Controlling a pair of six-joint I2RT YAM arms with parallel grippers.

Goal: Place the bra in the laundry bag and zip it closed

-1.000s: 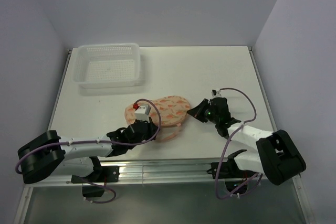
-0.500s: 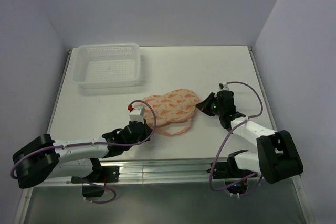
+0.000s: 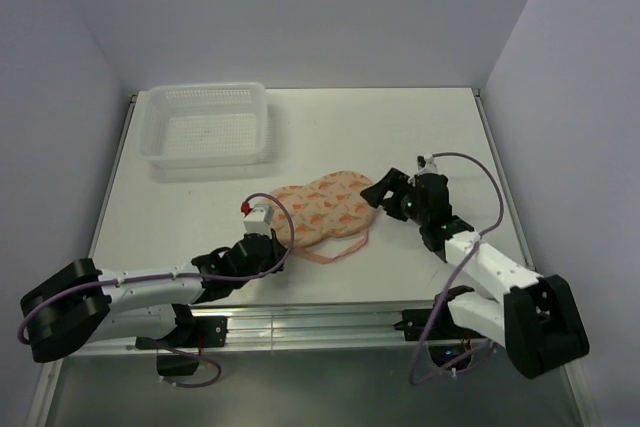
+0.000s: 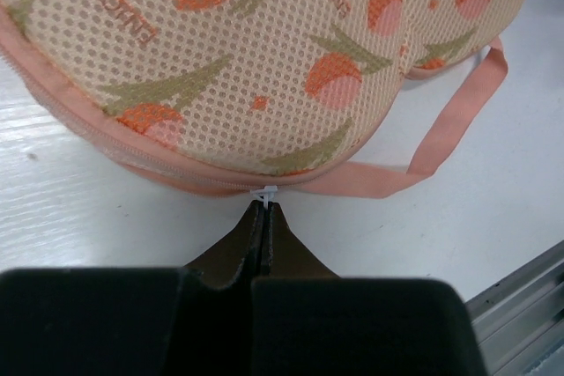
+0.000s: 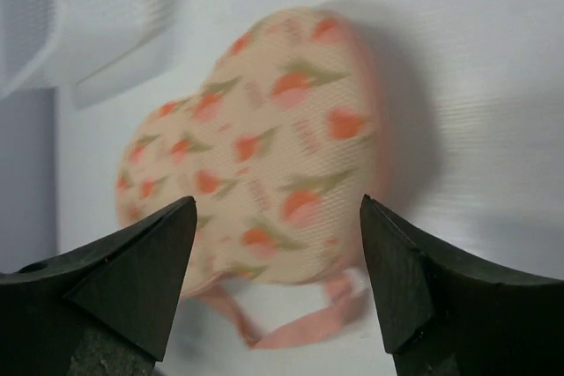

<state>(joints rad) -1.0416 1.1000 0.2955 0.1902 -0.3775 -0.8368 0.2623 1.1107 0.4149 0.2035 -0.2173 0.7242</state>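
Over the last 1 s the peach, two-lobed zip laundry bag [image 3: 322,203] with its red-orange wedge print slid right across the white table [image 3: 420,127] and turned a little. In the last 0.5 s it hardly moved. Your left gripper [image 4: 264,214] moved slightly left. In the left wrist view its fingers were pressed fully together on the small white zipper pull [image 4: 264,191], right at the pink seam on the bag's near edge. Your right gripper [image 3: 378,193], which 0.5 s ago sat against the bag's right lobe, had come off it. In the right wrist view its jaws stood wide apart and held nothing, with the lobe framed between them but not touched. The case looked domed and shut along every stretch of rim that showed. I judged the zip to be at or near the end of its run, though the far rim was hidden. The pale pink bra was not visible in any view. It was probably inside the case, but you could not confirm that from here. With the right gripper released, nothing braced the bag, so any further pull on the tab would likely drag the whole case rather than move the slider. The pink fabric loop strap [image 3: 345,245] lay loose on the table just beside the near rim, right of the pinched tab and not under the fingers. The white plastic lattice basket [image 3: 208,158] sat well apart at the far left and blocked nothing.
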